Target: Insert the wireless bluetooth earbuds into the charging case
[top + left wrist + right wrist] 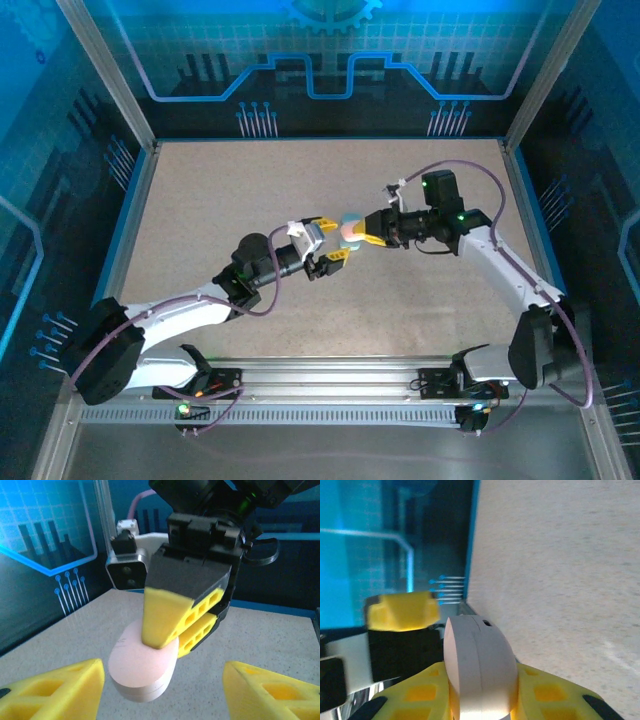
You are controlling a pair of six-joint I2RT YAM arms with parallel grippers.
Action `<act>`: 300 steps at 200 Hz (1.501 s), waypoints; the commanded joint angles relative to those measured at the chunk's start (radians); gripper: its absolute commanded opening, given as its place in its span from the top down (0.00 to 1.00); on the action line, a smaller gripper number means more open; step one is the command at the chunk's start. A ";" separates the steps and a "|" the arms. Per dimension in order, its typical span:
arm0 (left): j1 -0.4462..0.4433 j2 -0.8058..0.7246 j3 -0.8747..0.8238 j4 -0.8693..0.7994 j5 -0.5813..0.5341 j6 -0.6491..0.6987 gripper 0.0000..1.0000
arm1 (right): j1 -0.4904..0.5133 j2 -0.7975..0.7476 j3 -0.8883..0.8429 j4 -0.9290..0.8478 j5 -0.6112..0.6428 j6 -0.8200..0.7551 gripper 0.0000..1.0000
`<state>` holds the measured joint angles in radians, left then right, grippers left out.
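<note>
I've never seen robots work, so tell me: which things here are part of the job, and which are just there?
Job: case, gripped by the right hand; left hand, open near it.
Just there: table, blue backdrop.

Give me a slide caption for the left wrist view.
Right gripper clamps the closed pale pink charging case; the open left gripper flanks it.

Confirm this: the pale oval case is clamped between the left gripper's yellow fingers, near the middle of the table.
Not quite: it is the right gripper whose yellow fingers clamp the pale oval case, near the middle of the table. The left wrist view shows it, with the left gripper open.
</note>
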<state>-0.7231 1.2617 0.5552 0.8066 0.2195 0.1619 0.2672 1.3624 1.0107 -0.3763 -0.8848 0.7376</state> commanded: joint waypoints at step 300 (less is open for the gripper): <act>0.199 -0.231 -0.097 -0.306 -0.612 -0.173 0.01 | -0.007 -0.311 -0.299 0.217 1.449 -0.451 0.21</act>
<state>-0.6315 1.0729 0.4896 0.6025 -0.2649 0.1165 0.2932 1.0912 0.8772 -0.3527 0.1986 0.5102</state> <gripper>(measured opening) 0.988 0.755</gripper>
